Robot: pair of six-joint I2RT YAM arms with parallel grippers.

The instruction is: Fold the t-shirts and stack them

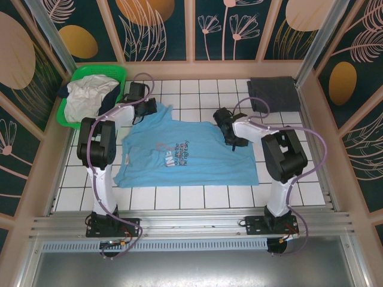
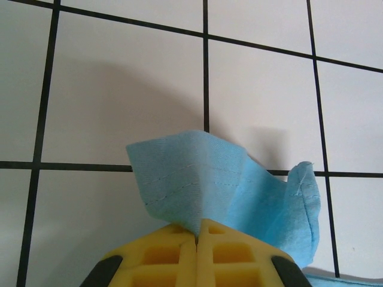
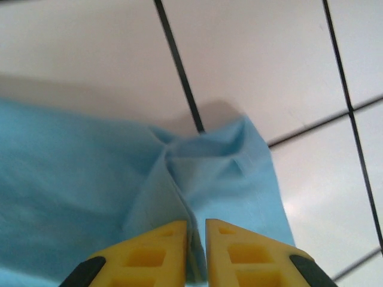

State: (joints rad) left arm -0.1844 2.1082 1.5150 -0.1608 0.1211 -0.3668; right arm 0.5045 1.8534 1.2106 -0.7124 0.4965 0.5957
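light blue tee (image 1: 209, 162) spread on tiles (image 1: 197, 197), l gripper (image 2: 196, 238) clenched on its edge, r gripper (image 3: 196, 232) part open over a fold

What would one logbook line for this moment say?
left gripper: shut on light blue t-shirt | right gripper: part open over same shirt | shirt: spread on table | dark grey t-shirt: folded, far right

A: Top view light?
B: Bright, even, sharp; only faint shadows on the white worktop (image 1: 197, 194).
A: Wrist cams?
B: Left crisp, broad soft shadow behind the blue t-shirt (image 2: 203, 179). Right one blurry, cloth smeared, pale glare on tile beside the right claw (image 3: 196, 226).
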